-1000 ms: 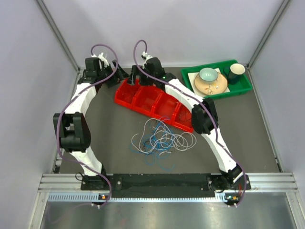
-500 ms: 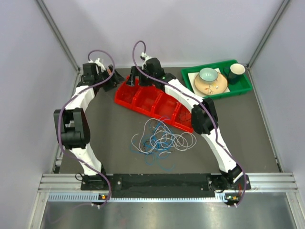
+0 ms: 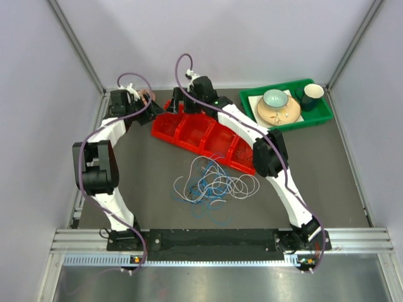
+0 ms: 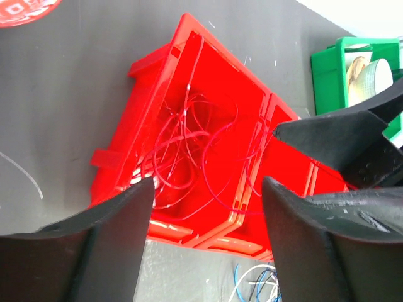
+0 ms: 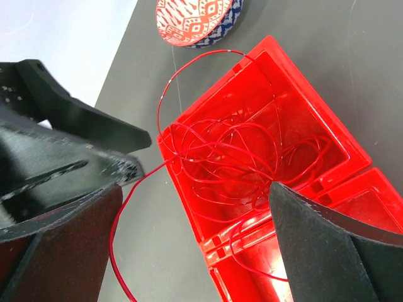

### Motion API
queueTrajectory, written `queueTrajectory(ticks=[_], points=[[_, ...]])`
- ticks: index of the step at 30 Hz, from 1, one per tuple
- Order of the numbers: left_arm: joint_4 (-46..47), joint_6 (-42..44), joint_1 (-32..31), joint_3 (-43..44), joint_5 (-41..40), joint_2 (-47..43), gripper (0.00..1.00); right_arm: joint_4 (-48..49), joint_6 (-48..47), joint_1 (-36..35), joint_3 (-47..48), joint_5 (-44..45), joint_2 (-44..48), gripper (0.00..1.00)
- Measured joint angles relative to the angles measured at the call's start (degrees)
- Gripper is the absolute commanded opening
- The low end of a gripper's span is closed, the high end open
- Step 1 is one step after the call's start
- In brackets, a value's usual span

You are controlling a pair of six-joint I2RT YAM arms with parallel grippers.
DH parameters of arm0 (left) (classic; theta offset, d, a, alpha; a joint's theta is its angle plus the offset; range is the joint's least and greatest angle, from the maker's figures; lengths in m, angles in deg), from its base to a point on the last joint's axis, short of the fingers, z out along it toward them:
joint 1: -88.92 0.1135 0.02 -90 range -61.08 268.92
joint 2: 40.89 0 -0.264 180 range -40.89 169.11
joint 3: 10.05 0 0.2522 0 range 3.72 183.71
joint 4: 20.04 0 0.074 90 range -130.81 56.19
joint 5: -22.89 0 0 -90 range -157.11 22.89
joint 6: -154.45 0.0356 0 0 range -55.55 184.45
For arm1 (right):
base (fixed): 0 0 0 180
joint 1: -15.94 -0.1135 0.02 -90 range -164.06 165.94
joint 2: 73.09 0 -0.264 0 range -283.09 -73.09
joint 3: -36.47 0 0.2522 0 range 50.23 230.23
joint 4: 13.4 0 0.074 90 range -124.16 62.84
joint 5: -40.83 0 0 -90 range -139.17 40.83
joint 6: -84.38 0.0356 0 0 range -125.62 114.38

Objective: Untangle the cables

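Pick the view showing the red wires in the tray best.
Right wrist: the red wires sit large and central, one looping over the tray rim. Left wrist shows them smaller; top view cannot resolve them.

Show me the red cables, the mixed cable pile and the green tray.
red cables point(image 4: 189, 151): left wrist view, middle of the loops.
mixed cable pile point(image 3: 214, 184): top view, centre of the tangle.
green tray point(image 3: 302, 121): top view, near wall.
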Motion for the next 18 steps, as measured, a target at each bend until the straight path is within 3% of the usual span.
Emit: queueTrajectory(ticks=[5, 6, 7, 9, 18], points=[[0.61, -1.29, -0.04, 2.03, 0.63, 2.84, 0.45, 0.02, -0.02, 0.00, -0.02, -0.20, 0.00, 0.98], [0.87, -1.66, -0.04, 3.56, 0.74, 4.24, 0.26, 0.11, -0.07, 0.00, -0.52, -0.17, 0.09, 0.98], [0.87, -1.66, -0.04, 3.58, 0.74, 4.28, 0.14, 0.15, -0.07, 0.00, -0.63, -0.17, 0.09, 0.98], [0.83, -2.38, -0.17, 4.31, 0.50, 4.66, 0.00, 0.24, -0.13, 0.00, -1.46, -0.15, 0.20, 0.98], [0.26, -1.66, -1.31, 8.48, 0.13, 6.43, 0.00, -0.35, -1.55, 0.26, -6.49, 0.31, 3.21, 0.99]])
